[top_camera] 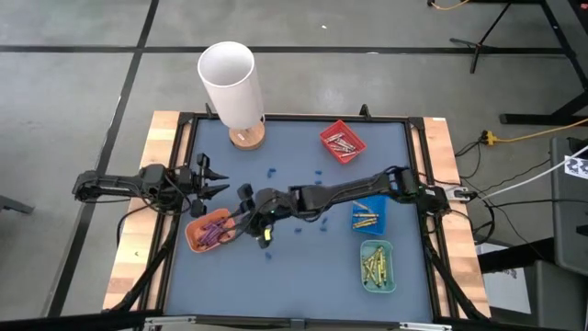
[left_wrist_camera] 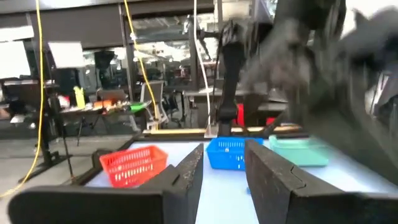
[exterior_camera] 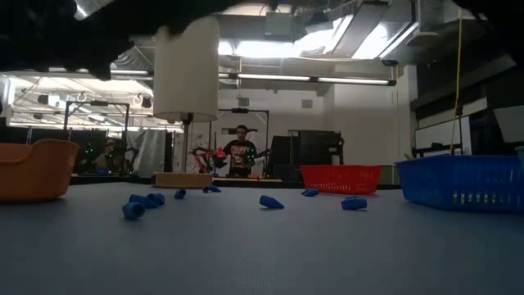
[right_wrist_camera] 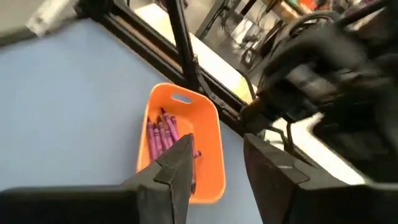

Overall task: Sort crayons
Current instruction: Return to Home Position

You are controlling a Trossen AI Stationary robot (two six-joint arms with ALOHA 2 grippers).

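Note:
Purple crayons (right_wrist_camera: 163, 134) lie in the orange tray (top_camera: 209, 230) at the table's near left. My right gripper (right_wrist_camera: 217, 162) hovers open above that tray's right end (top_camera: 241, 213), with nothing between its fingers. Silver crayons lie in the red tray (top_camera: 342, 141), yellow ones in the blue tray (top_camera: 367, 216), and gold ones in the green tray (top_camera: 377, 265). My left gripper (top_camera: 209, 179) is drawn back at the table's left edge, open and empty (left_wrist_camera: 224, 168), pointing level across the table.
A tall white cylinder (top_camera: 230, 83) stands on a wooden disc at the far left. Small blue bits (exterior_camera: 143, 203) are scattered over the middle of the mat. A raised black frame (top_camera: 175, 165) runs around the mat. A person (exterior_camera: 240, 152) stands far behind the table.

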